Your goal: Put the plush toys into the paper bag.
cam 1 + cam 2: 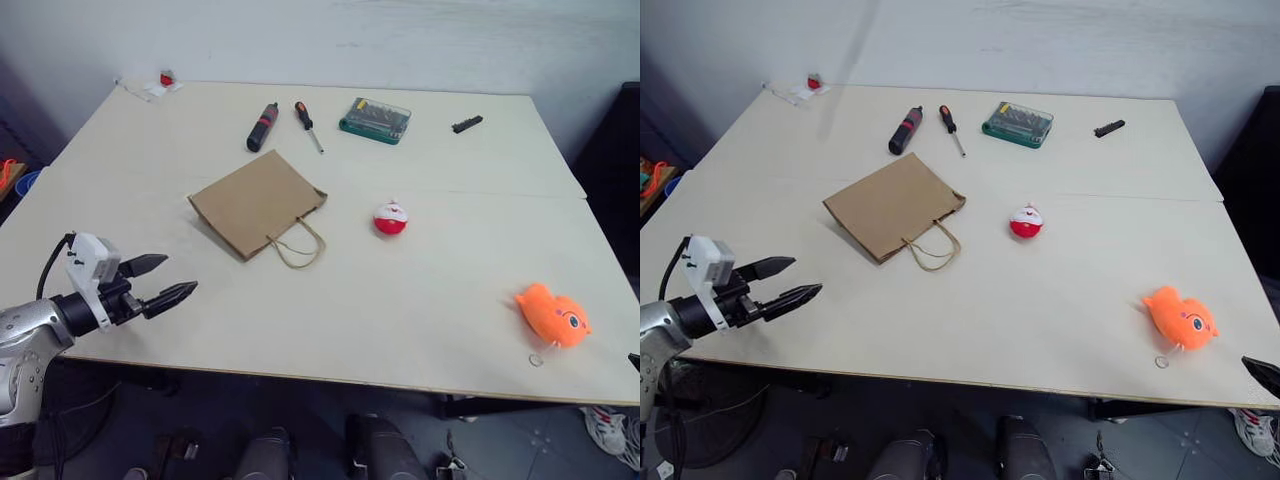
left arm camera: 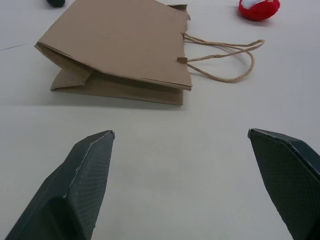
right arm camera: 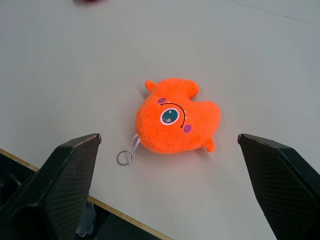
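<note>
Nothing is bagged yet: the bag (image 1: 257,203) lies flat mid-tabletop (image 1: 420,300), ball (image 1: 390,219) just beside it, fish (image 3: 175,122) near the right edge. Both grippers, left (image 1: 165,280) and right (image 3: 167,142), gape empty; next, the left must close on the bag

paper bag (image 1: 256,203) flat, orange fish (image 1: 553,317) — red ball (image 1: 390,219) apart
</note>
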`<control>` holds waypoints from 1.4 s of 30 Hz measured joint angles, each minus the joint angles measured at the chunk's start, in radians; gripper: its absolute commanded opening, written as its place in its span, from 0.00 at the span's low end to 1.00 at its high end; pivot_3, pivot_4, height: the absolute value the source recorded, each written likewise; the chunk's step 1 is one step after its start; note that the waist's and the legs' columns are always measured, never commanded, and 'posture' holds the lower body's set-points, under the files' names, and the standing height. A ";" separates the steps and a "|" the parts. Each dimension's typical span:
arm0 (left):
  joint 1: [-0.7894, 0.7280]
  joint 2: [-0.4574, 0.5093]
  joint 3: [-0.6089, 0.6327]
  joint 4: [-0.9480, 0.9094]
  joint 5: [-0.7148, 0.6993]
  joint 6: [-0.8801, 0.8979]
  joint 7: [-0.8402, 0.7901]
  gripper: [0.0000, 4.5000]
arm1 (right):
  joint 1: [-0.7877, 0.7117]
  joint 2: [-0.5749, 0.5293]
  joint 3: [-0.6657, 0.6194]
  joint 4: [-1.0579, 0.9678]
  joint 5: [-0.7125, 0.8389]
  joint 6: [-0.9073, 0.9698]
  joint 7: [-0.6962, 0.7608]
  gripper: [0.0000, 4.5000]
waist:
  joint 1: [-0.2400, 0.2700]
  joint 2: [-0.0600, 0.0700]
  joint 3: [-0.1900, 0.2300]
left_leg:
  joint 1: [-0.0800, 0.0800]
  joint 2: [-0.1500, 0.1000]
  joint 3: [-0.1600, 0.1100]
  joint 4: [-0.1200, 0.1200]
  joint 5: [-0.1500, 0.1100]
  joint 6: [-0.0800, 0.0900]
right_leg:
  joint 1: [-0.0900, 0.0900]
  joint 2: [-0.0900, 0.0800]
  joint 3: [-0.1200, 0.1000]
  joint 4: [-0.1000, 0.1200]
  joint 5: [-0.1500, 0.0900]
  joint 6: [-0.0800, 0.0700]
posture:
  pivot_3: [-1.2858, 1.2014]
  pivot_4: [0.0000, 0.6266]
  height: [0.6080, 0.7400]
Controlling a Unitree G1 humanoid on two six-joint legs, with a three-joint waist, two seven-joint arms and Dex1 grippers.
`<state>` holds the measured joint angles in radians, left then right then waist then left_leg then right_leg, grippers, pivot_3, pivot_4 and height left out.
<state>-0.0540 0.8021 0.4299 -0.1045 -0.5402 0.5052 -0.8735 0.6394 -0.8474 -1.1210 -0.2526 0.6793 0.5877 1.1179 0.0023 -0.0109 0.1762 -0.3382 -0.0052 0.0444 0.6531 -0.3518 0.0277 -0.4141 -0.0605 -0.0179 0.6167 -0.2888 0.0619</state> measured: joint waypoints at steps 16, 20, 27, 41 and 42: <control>-0.017 0.007 -0.053 0.038 0.073 -0.062 -0.007 0.99 | -0.004 0.032 0.019 0.000 -0.013 -0.021 -0.015 1.00 | -0.001 0.000 0.000 | 0.001 0.000 0.000 -0.004 0.001 -0.002 | 0.000 0.000 0.000 -0.002 0.000 0.000 | 0.52 0.24 1.00; -0.032 0.007 -0.060 0.040 0.073 -0.062 -0.015 0.99 | -0.002 0.040 0.019 -0.017 -0.011 -0.020 -0.023 1.00 | -0.001 0.000 0.000 | 0.001 0.000 0.000 -0.004 0.001 -0.002 | 0.000 0.000 0.000 -0.002 0.000 0.000 | 0.52 0.24 1.00; -0.182 0.029 -0.186 0.031 0.109 -0.097 -0.068 0.99 | -0.052 0.026 0.022 -0.194 0.098 0.060 -0.061 1.00 | 0.000 0.001 0.000 | 0.001 0.000 0.000 -0.004 0.002 -0.003 | 0.000 0.000 0.000 -0.001 0.000 0.001 | 0.52 0.24 1.00; -0.647 -0.169 -0.591 0.428 0.497 -0.514 -0.064 0.99 | -0.453 -0.085 0.520 -0.533 0.280 0.156 -0.323 1.00 | -0.003 -0.003 0.002 | -0.003 0.000 -0.001 0.003 0.006 -0.007 | -0.002 0.001 -0.003 0.001 0.002 0.003 | 0.52 0.24 1.00; -0.659 -0.179 -0.601 0.452 0.509 -0.535 -0.065 0.99 | -0.486 -0.085 0.564 -0.532 0.270 0.155 -0.338 1.00 | -0.003 -0.003 0.002 | -0.004 0.000 -0.001 0.003 0.006 -0.007 | -0.002 0.001 -0.003 0.002 0.002 0.003 | 0.52 0.24 1.00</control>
<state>-0.7127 0.6236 -0.1714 0.3479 -0.0309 -0.0302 -0.9385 0.1531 -0.9326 -0.5568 -0.7850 0.9490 0.7428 0.7796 -0.0008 -0.0136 0.1781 -0.3422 -0.0055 0.0439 0.6565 -0.3456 0.0206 -0.4162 -0.0596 -0.0212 0.6184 -0.2869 0.0654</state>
